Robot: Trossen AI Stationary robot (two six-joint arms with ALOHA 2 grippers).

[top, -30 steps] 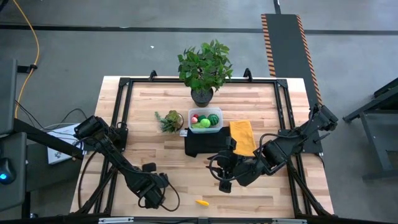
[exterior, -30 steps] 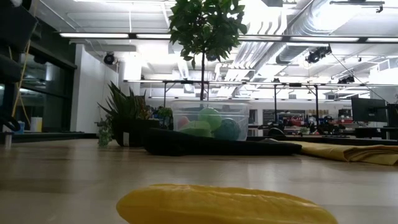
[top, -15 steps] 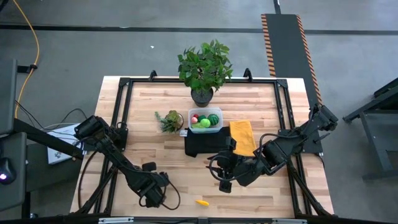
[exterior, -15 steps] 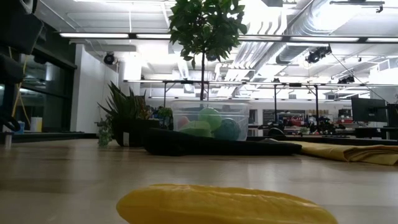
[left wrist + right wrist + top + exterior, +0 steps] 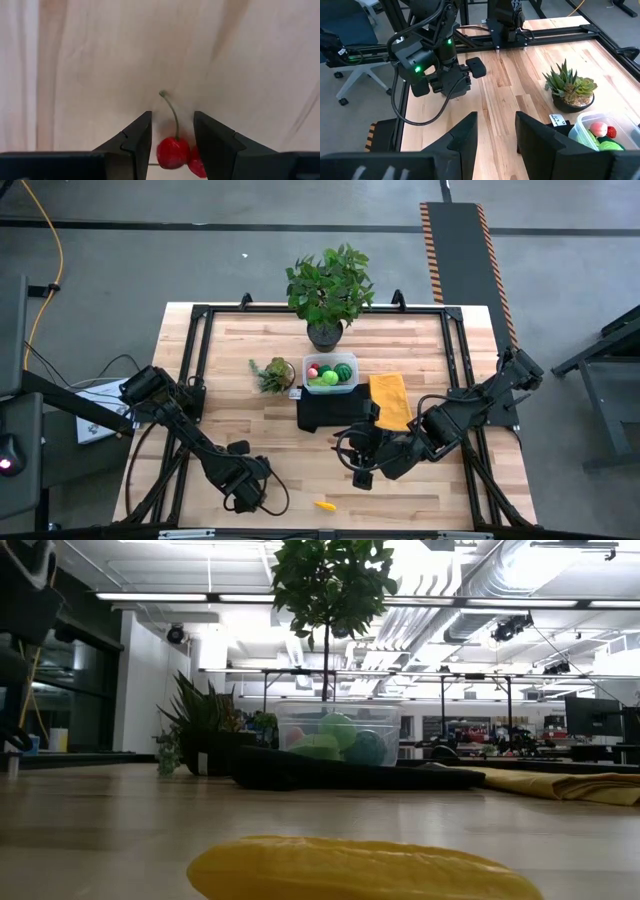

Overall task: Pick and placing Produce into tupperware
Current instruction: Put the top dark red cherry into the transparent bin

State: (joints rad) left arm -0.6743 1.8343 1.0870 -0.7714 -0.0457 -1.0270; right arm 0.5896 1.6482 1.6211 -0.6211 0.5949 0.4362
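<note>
Nothing moved; cherries [image 5: 174, 151] sit between left fingers [image 5: 137, 137].

There were two robot arms, one on the left [image 5: 190, 435] and one on the right [image 5: 460, 415]. I counted two plants: a big leafy one [image 5: 328, 285] and a small spiky one [image 5: 273, 373]. There was one clear box [image 5: 331, 373], one yellow cloth [image 5: 390, 400], one black cloth [image 5: 325, 413], one yellow piece [image 5: 325, 505] and two cherries [image 5: 172, 152].

Open-plan lab: exposed ceiling ducts [image 5: 420, 600], distant workbenches [image 5: 480, 745].
</note>
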